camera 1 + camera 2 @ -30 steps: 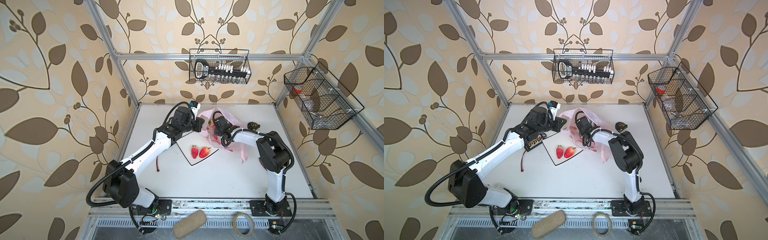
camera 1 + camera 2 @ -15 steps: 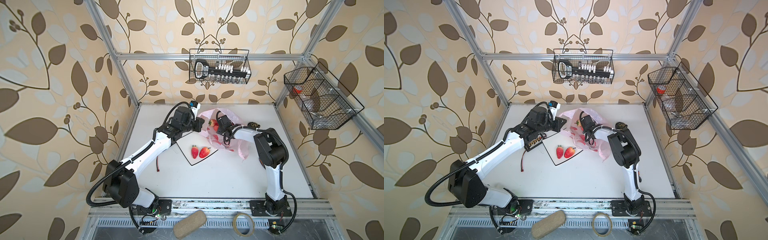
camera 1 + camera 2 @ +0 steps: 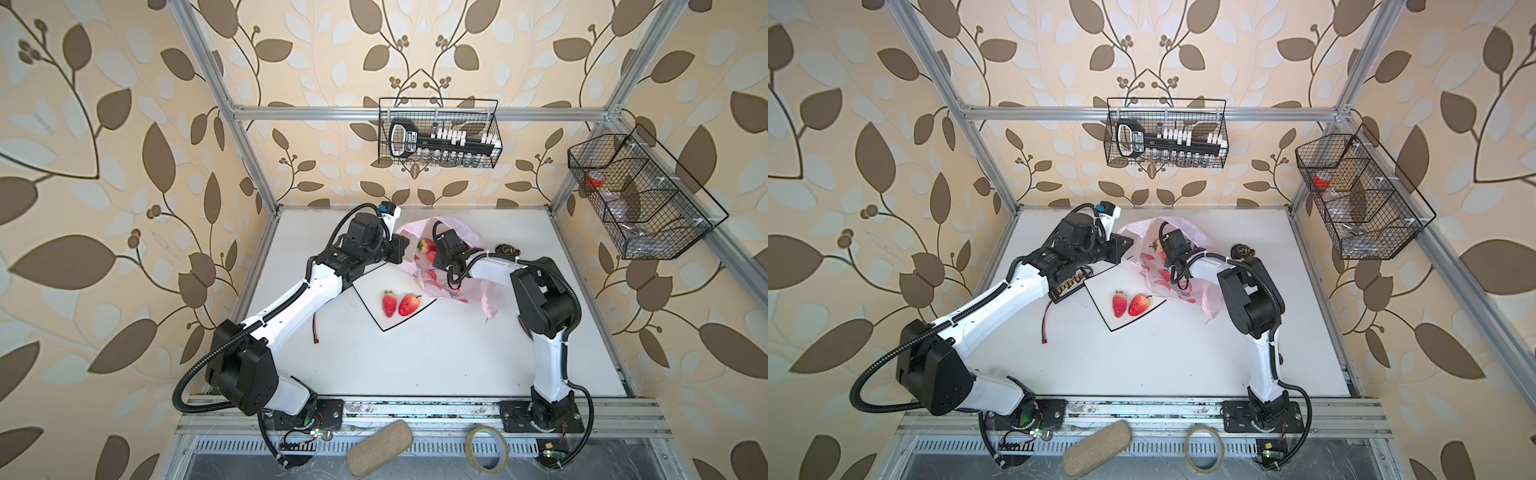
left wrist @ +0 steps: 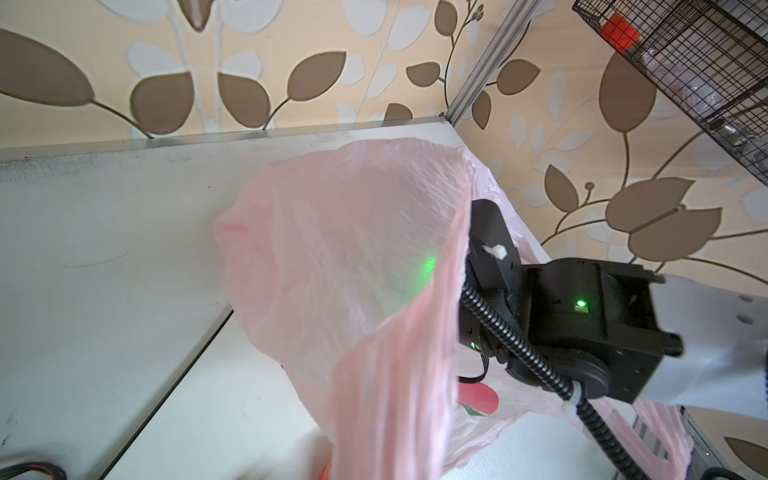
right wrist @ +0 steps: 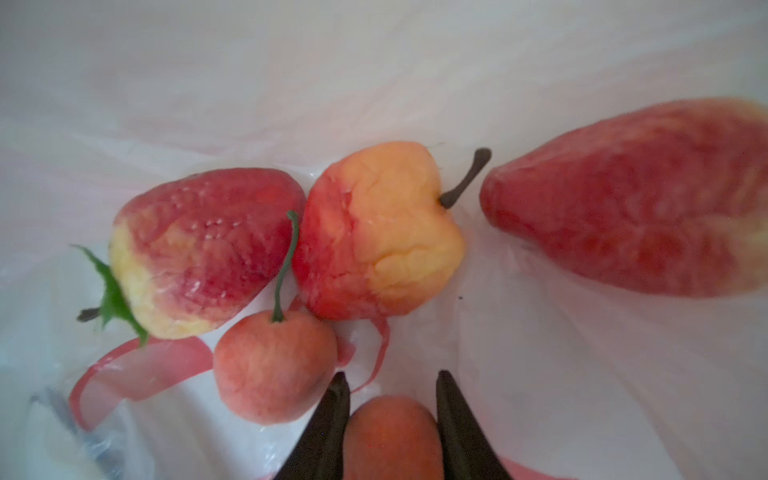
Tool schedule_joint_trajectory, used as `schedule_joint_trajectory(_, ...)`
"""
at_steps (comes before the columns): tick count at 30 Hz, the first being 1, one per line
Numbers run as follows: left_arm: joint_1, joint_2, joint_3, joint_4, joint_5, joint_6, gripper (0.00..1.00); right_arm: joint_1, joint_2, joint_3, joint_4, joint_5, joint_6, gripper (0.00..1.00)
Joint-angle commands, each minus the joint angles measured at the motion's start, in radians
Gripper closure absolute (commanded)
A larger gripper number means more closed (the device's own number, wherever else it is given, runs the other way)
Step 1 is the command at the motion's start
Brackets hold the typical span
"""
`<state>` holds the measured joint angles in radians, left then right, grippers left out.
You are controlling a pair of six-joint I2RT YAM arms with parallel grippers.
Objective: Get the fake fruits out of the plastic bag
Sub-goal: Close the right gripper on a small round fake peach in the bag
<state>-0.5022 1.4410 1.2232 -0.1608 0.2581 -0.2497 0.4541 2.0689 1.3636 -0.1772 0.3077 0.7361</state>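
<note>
The pink plastic bag lies at the back middle of the table, mouth lifted. My left gripper is shut on the bag's rim and holds it up; in the left wrist view the bag hides the jaws. My right gripper is inside the bag, its fingers pressed on both sides of a round pinkish-red fake fruit. Beyond it lie a cherry, a strawberry, a yellow-red fruit and a large red fruit. Two strawberries rest on the white plate.
A thin red and black cable lies left of the plate. A small dark object sits behind the right arm. Wire baskets hang on the back wall and right wall. A tape roll lies below the front rail.
My right wrist has moved slightly deeper into the bag and its jaws have narrowed onto a round fruit. The left arm still holds the bag's rim in the same place.
</note>
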Motion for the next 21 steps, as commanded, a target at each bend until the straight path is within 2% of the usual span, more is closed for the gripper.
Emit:
schedule_joint_trajectory(1,0.008,-0.007,0.008,0.037,0.014,-0.009,1.00,-0.002,-0.066,-0.035,0.010,-0.036,-0.001,0.73)
schedule_joint_trajectory(13,0.008,0.009,0.013,0.043,0.003,-0.016,1.00,0.002,-0.251,-0.143,0.033,-0.104,-0.032,0.73)
schedule_joint_trajectory(21,0.008,0.057,0.049,0.007,-0.087,-0.021,1.00,0.013,-0.436,-0.257,0.065,-0.162,-0.040,0.73)
